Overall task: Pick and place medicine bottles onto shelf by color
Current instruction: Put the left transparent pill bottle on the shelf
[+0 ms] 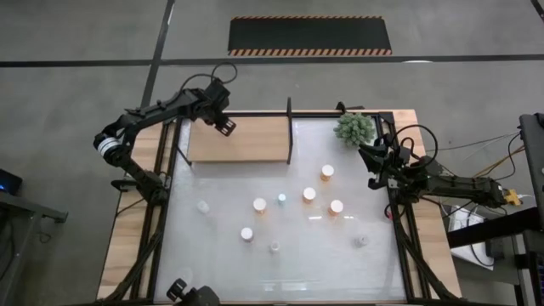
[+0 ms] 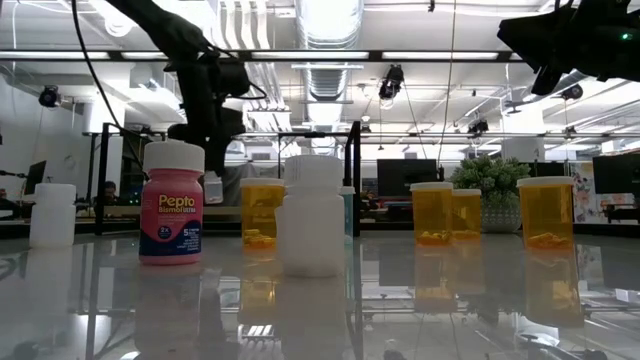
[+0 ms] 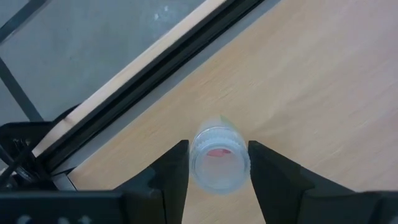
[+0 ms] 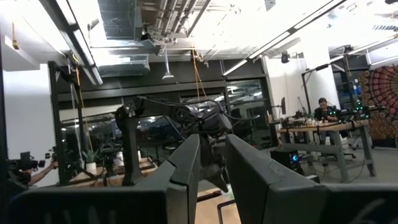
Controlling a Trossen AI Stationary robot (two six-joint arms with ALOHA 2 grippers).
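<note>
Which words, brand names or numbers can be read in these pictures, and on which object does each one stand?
"Pepto": on the pink label of the bottle with the pale cap, low view.
"Bismol ULTRA": smaller line under it on that label, only barely legible.
"5": lower on that label; the print beside and below it is too small to read.
Orange bottles and white bottle: no readable text shows.
High view and both wrist views: no readable text.

High view: straight down over the whole table (image 1: 280,246).
Low view: table-top height, close to the bottles, facing the room.
Left wrist view: close above the shelf (image 3: 311,81), shared with high view.
Right wrist view: level, toward the room.
</note>
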